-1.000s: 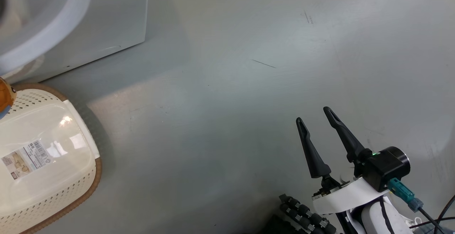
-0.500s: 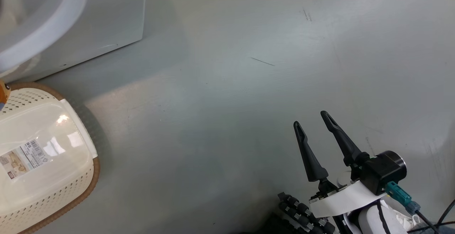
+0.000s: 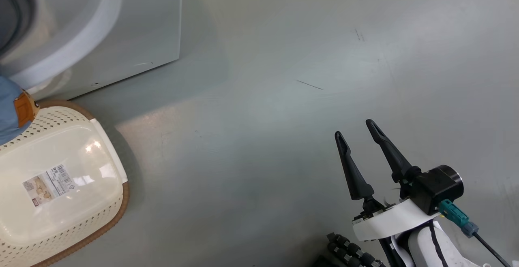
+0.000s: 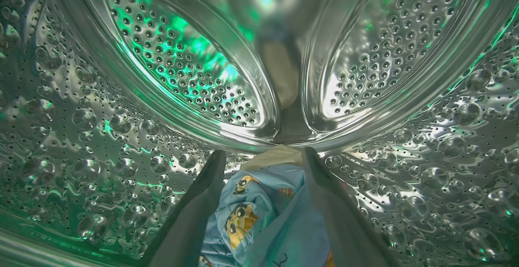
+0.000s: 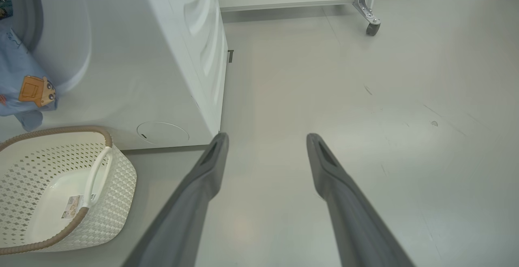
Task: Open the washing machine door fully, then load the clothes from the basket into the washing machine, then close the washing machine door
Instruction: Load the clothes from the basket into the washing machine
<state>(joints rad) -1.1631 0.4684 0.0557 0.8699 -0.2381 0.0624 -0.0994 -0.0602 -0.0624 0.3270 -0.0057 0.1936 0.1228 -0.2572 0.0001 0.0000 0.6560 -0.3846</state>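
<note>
My left gripper (image 4: 261,157) is deep inside the washing machine's perforated steel drum (image 4: 182,68), open. The clothes lie between and under its fingers: light blue printed fabric (image 4: 251,214) and a cream piece (image 4: 275,155) beyond the tips. More blue cloth (image 3: 10,109) (image 5: 24,84) hangs out of the washing machine (image 3: 142,28) (image 5: 162,56) mouth above the basket (image 3: 101,218) (image 5: 117,186), whose inside shows just a paper label. My right gripper (image 3: 354,128) (image 5: 265,137) hovers open over bare floor to the right, holding nothing. The washing machine door is out of view.
The basket stands on the grey floor right against the machine's front. A metal frame leg with a caster (image 5: 371,28) and a white panel stand beyond the machine's far corner. Ribbed dark cabling (image 3: 352,250) sits by my right arm's base.
The head camera has shifted, so the machine and basket sit a little further right and lower, with more blue cloth showing at the left edge. The right gripper has hardly moved.
</note>
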